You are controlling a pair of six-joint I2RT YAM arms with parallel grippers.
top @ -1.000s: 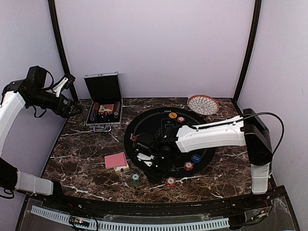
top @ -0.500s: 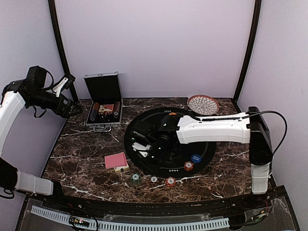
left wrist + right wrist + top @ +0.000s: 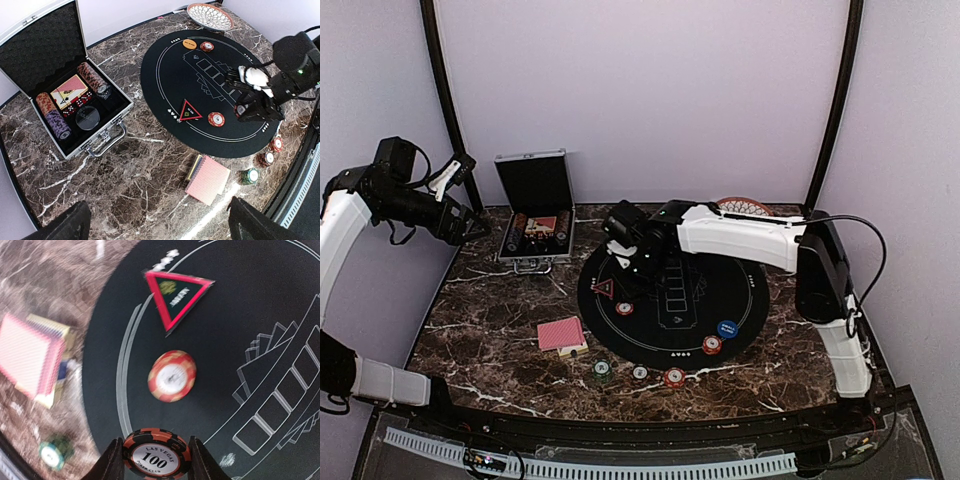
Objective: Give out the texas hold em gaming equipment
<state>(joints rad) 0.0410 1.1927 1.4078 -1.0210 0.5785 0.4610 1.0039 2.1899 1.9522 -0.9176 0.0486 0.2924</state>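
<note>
Orange chip (image 3: 157, 454) in right claw (image 3: 156, 461), swung back across mat (image 3: 740, 292)

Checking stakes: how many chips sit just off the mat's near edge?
3, in a row on the marble: green chip leftmost, white-faced chip in the middle, red chip rightmost. Each may be a stack hiding more.

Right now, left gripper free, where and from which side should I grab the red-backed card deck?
Probably from straight above with the open left gripper, closing across two opposite side edges of the card deck. It lies flat as a low stack with its top layer offset, so only the edges give purchase, and squeezing them should square it.
</note>
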